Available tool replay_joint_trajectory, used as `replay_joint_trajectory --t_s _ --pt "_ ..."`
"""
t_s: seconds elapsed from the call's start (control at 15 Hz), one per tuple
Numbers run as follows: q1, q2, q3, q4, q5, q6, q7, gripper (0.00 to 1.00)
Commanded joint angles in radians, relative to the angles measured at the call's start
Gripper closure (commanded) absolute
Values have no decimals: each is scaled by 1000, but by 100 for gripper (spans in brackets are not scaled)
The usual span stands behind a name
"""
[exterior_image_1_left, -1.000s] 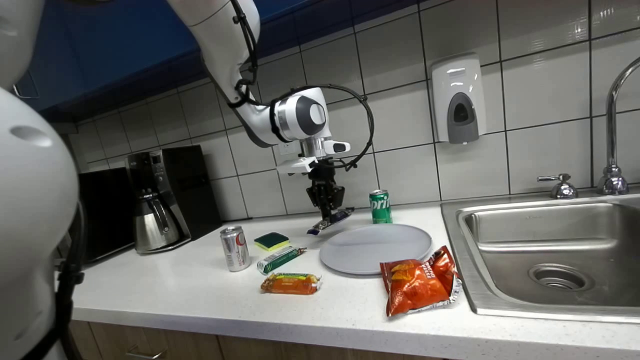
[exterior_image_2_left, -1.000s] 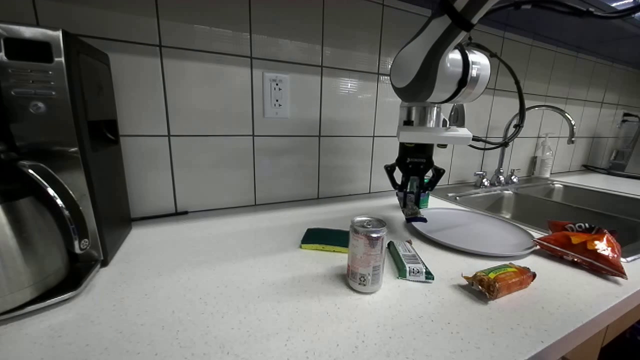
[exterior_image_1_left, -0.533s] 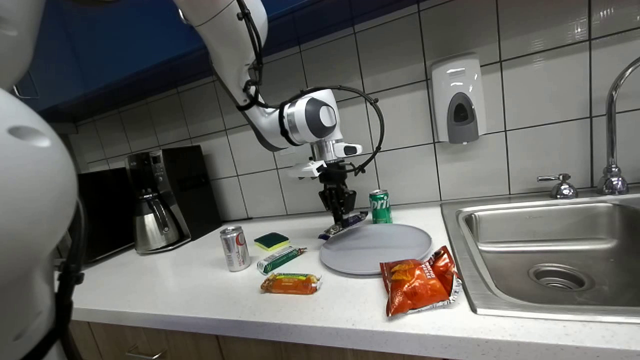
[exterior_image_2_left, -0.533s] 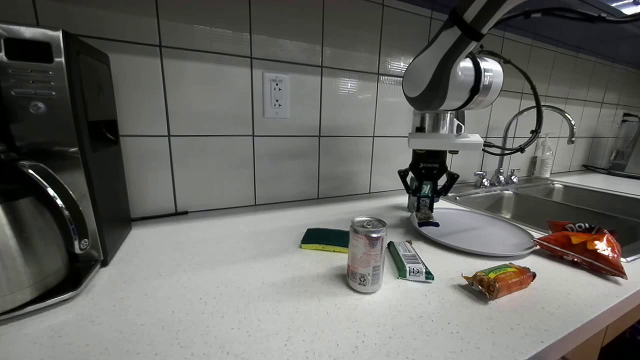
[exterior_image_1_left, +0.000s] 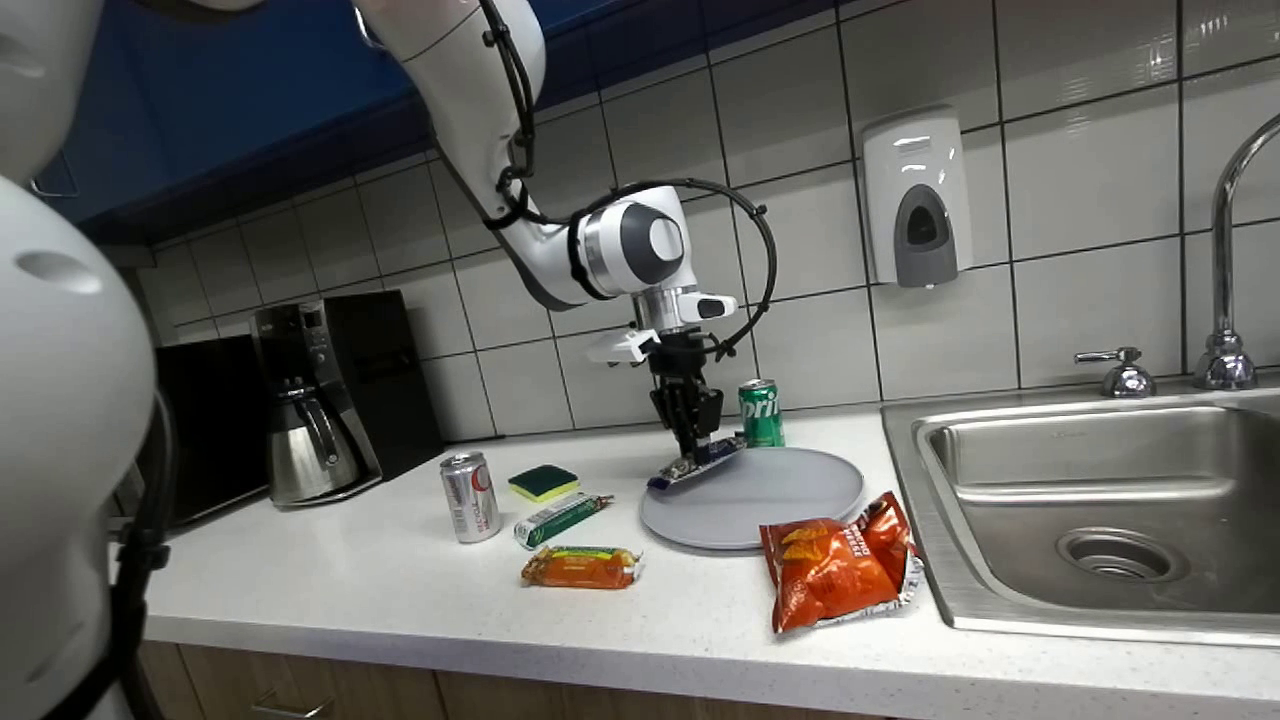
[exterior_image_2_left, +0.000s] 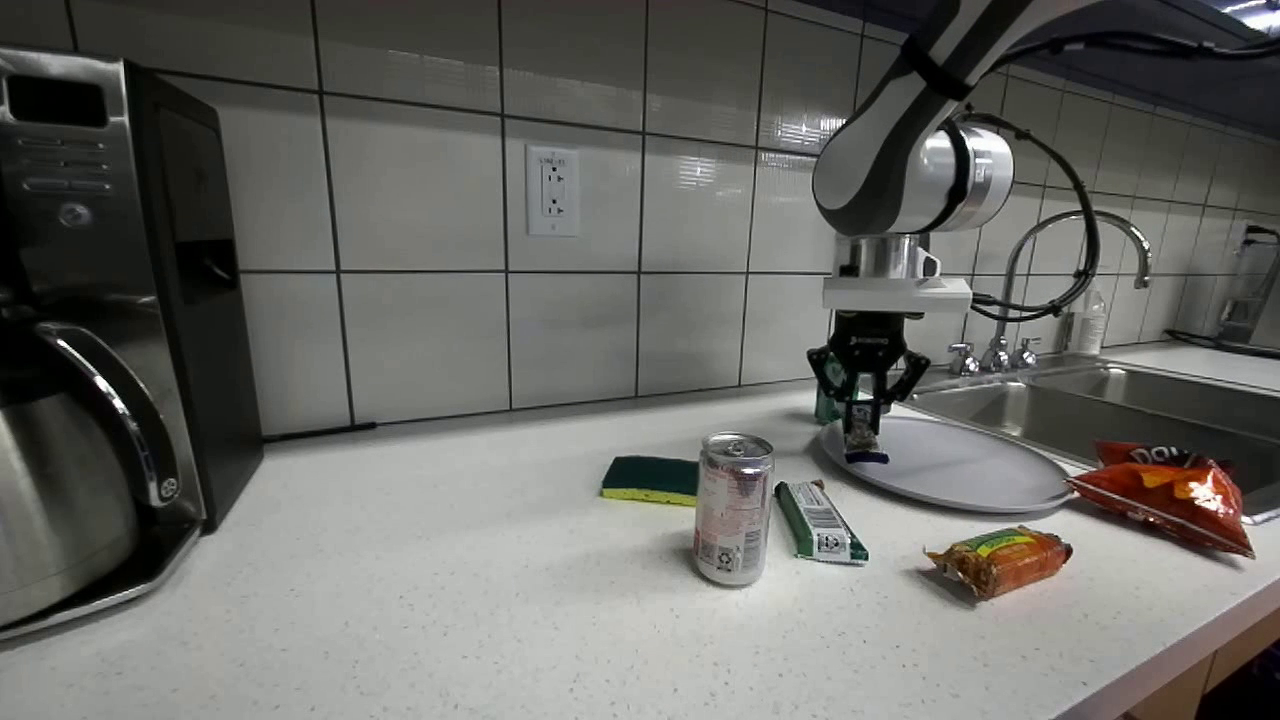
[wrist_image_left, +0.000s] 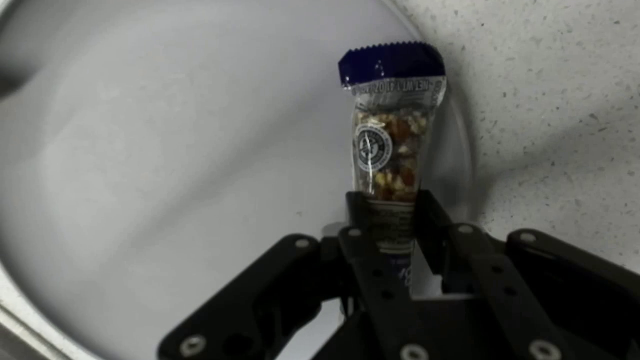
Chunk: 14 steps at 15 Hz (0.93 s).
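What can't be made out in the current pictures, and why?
Lower end of the bar: hidden by the gripper in the wrist view.
Print on the bar: too small to read in both exterior views.
Contact between bar and plate: any gap is too small to judge in both exterior views.
Sprite can: partly hidden behind the gripper in an exterior view.
Sink: cut off by the right edge in an exterior view.

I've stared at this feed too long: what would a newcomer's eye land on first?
Probably the gripper, closed on a clear-wrapped nut bar with a navy end, over the grey plate near its rim. Next, perhaps, the bright orange Doritos bag, lying beside the plate by the edge of the steel sink. Then the green Sprite can, upright between the plate and the tiled wall.
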Motion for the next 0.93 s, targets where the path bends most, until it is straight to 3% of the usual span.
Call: replay_joint_trajectory --t_s 0.0,0.33,0.4,0.47,0.6,0.87 --pt "-4 14 0 8 -12 18 44 93" --pt "0 37 -2 15 -14 37 56 93" --pt "-1 36 -1 14 -11 36 53 89" --pt "-1 31 2 12 -8 30 47 47" --pt "2 16 7 4 -13 18 32 42" --pt "15 -16 22 -15 -14 16 19 12"
